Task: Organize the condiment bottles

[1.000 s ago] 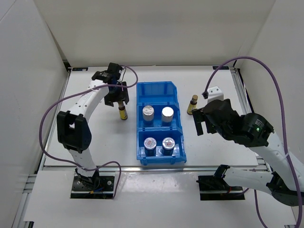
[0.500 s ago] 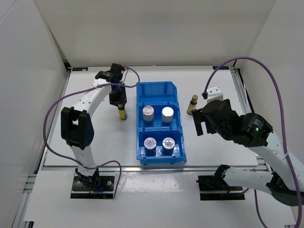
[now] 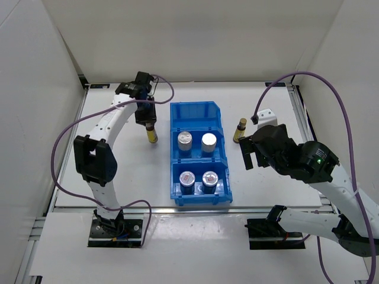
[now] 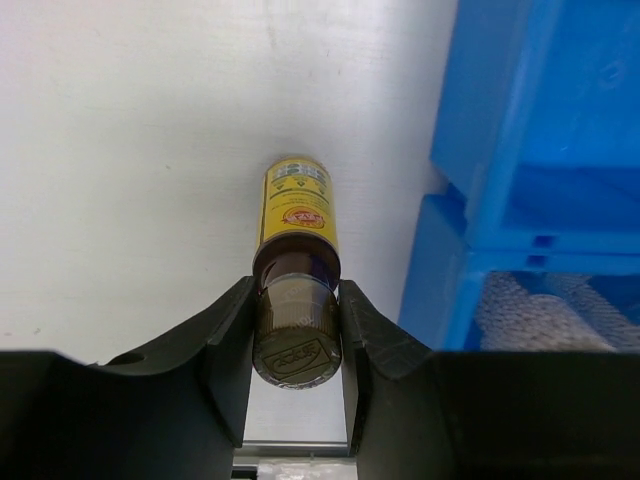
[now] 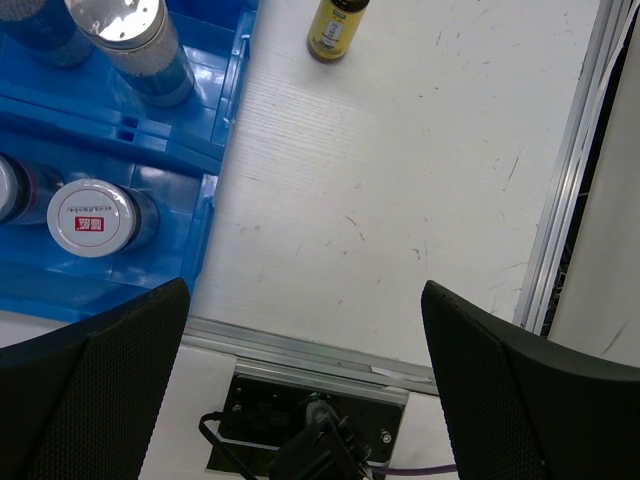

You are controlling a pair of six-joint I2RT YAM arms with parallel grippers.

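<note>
Right of bin (image 3: pixel 195 111), near side: right gripper (image 5: pixel 305 350) spread wide, holding nothing; second bottle (image 5: pixel 335 25) upright just beyond it. Left of bin, farther back: left gripper (image 4: pixel 295 305) clamped on bottle (image 4: pixel 297 215) cap end, axis near upright; bin's far bay lies just right.

Left tool (image 4: pixel 297 300) closed on slim brown bottle (image 4: pixel 297 215) (yellow label), against white table (image 4: pixel 120 150); blue bin (image 4: pixel 540 150) just beside it

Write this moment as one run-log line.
left pincer: shut on brown bottle | right pincer: open, empty | blue bin: four bottles
</note>
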